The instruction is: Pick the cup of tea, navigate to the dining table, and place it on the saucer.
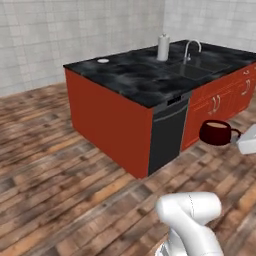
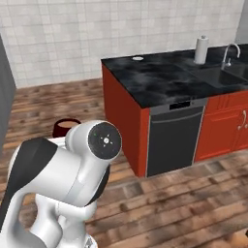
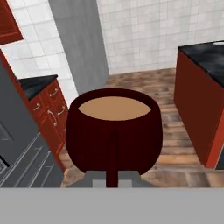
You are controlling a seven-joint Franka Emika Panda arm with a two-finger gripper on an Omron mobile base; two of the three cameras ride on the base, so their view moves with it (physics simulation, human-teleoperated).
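**Cup in the jaws, island counter ahead**

The dining table (image 1: 135, 80), an island counter with a black marbled top and red base, stands well ahead of the robot across the wooden floor (image 1: 60, 170). On its top are a sink (image 1: 192, 70) with a faucet (image 1: 191, 49), a white paper-towel roll (image 1: 163, 47), and at the far corner the small white saucer (image 1: 103, 61).

The cup of tea (image 1: 217, 132) is off the counter, carried in the air beside the arm. In the hand view the gripper (image 3: 113, 181) has its jaws closed on the cup's handle (image 3: 113, 157), the tea near the rim.

Risks, as I judge them: a grip on the thin handle alone may let the cup swing or tip during driving, spilling tea. The saucer's far corner calls for a long reach, so stopping short could put the cup down off-centre.
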